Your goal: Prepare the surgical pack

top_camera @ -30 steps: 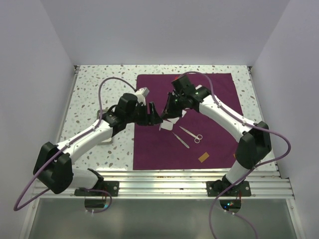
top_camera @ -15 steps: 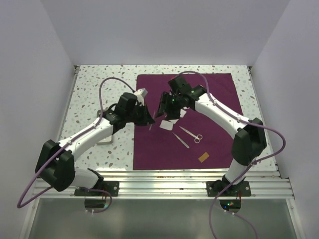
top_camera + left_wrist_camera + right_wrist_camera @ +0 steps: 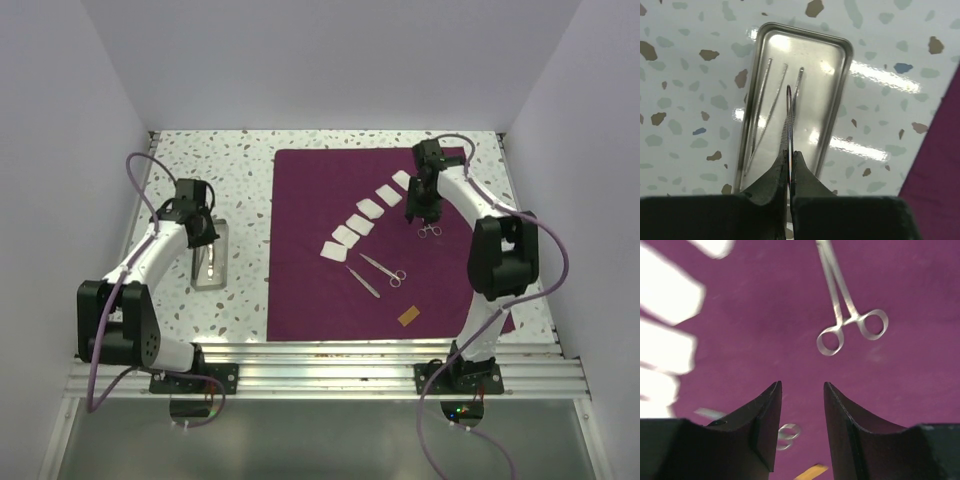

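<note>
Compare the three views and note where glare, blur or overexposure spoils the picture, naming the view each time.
Left wrist: hard white glare on the steel tray and glossy table; the left gripper is a dark, soft mass. Right wrist: gauze squares blown out and smeared, the ring-handled instrument slightly soft. Top external: even light, sharp purple cloth, only faint shadows.

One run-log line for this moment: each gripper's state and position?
left gripper shut on forceps, over steel tray | right gripper open over purple cloth, near ring-handled clamp | gauze squares in a row
</note>
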You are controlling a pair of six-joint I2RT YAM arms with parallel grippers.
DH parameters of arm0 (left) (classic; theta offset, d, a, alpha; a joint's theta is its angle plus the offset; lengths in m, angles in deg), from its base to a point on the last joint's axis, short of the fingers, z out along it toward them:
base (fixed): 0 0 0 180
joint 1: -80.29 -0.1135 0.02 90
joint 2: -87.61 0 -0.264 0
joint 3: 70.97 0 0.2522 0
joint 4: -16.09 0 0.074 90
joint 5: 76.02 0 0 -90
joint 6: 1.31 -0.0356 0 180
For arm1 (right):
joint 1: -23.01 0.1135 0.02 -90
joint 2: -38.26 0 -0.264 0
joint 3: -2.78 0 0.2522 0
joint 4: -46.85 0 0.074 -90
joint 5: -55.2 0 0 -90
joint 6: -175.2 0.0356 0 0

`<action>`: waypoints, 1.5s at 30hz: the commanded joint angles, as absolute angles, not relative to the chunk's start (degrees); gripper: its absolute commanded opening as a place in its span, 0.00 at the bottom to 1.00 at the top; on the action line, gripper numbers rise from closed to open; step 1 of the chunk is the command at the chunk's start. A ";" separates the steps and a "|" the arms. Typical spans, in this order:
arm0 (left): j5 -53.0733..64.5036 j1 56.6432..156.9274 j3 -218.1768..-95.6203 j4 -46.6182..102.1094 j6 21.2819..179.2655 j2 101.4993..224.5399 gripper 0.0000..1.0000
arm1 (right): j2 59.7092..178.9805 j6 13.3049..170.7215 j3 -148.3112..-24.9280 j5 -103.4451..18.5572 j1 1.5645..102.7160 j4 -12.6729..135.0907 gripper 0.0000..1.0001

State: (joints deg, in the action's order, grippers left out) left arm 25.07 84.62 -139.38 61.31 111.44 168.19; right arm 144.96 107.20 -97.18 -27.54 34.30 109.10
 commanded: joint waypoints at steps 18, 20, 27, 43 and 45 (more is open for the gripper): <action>21.54 78.88 -143.00 58.77 107.85 180.25 0.42 | 164.74 92.32 -115.66 -25.66 28.81 103.25 0.41; 20.49 78.88 -143.09 59.03 108.20 179.73 0.44 | 165.61 92.14 -115.84 -26.10 28.73 102.63 0.38; 17.76 79.05 -142.74 59.03 109.52 176.91 0.47 | 168.16 91.70 -117.24 -26.10 28.73 102.54 0.34; 11.43 85.11 -141.51 59.56 111.89 167.95 0.61 | 165.01 92.32 -120.32 -23.48 28.73 106.66 0.00; 10.02 88.27 -141.86 58.68 112.95 166.46 0.63 | 161.76 93.37 -119.54 -22.85 28.73 108.85 0.00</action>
State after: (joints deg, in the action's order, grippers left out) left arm 13.40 85.15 -141.09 60.72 111.02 169.50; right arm 167.95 92.12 -117.79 -25.00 28.69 105.19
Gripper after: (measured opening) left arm 0.620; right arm 0.040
